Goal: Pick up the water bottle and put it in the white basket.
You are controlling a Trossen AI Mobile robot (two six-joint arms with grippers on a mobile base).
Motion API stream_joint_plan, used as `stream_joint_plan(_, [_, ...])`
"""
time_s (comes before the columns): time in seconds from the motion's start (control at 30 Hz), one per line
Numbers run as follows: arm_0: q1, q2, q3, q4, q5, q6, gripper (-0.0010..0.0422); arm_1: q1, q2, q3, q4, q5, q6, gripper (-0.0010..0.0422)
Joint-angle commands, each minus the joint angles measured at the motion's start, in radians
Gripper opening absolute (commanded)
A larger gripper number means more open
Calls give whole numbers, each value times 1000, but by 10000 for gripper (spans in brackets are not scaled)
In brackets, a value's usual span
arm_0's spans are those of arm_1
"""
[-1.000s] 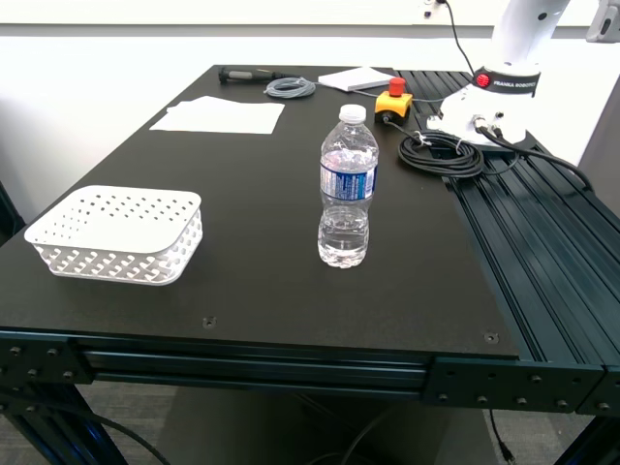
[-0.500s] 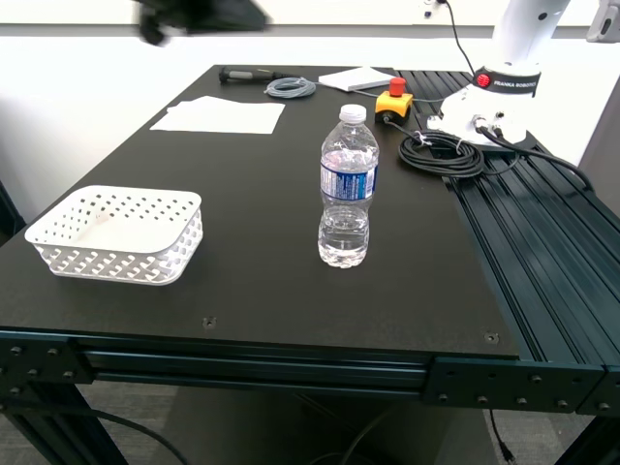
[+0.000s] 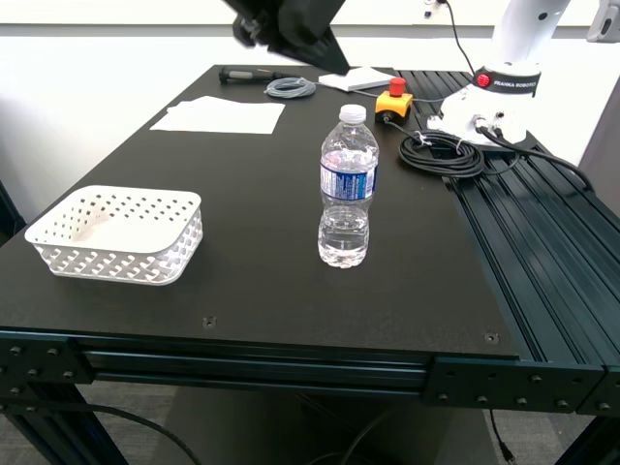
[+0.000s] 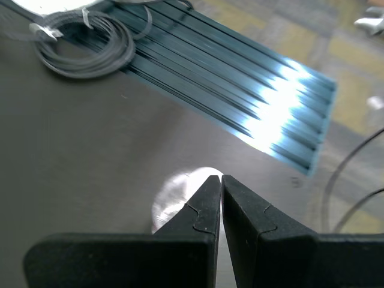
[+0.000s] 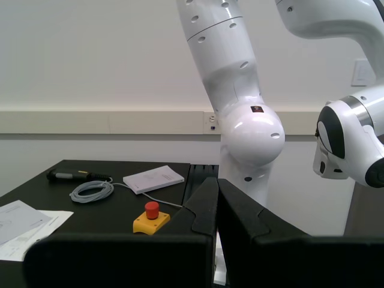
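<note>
Blurred dark arm (image 3: 291, 29), cut off above the clear ribbed water bottle (image 3: 348, 186).
Both our grippers (image 4: 221, 179) (image 5: 216, 181) pressed together; the arm has swung nearer.

The first gripper (image 4: 221, 177) has its fingers pressed together, tips pointing down. The second gripper (image 5: 216, 180) is likewise closed, held level and empty.

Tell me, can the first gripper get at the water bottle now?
Probably yes. The water bottle stands upright with bare table around it, nothing blocking. My first gripper has its fingers shut, though; they would have to open first.
</note>
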Motion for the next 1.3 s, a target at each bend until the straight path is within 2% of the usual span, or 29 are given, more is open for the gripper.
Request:
stream_joint_plan(0.03, [0, 0, 1, 3, 0, 0, 1, -6, 2, 35, -28, -49, 50, 0])
stream_joint_plan(0.23, [1, 0, 1, 3, 0, 0, 1, -8, 2, 66, -34, -51, 106, 16])
stream_joint_plan(0.57, [1, 0, 1, 3, 0, 0, 1, -26, 2, 42, -24, -4, 129, 160])
stream_joint_plan(0.7, [1, 0, 1, 3, 0, 0, 1, -43, 2, 30, 21, -14, 138, 166])
stream_joint_plan(0.9, [1, 0, 1, 4, 0, 0, 1, -50, 53, 23, 33, -44, 120, 142])
stream_joint_plan(1.0, [1, 0, 1, 3, 0, 0, 1, -57, 94, 22, 35, -35, 119, 145])
stream_joint_plan(1.1, [1, 0, 1, 3, 0, 0, 1, -66, 117, 22, 34, -37, 119, 169])
stream_joint_plan(1.3, [1, 0, 1, 0, 0, 0, 1, -68, 168, 21, 26, -44, 111, 251])
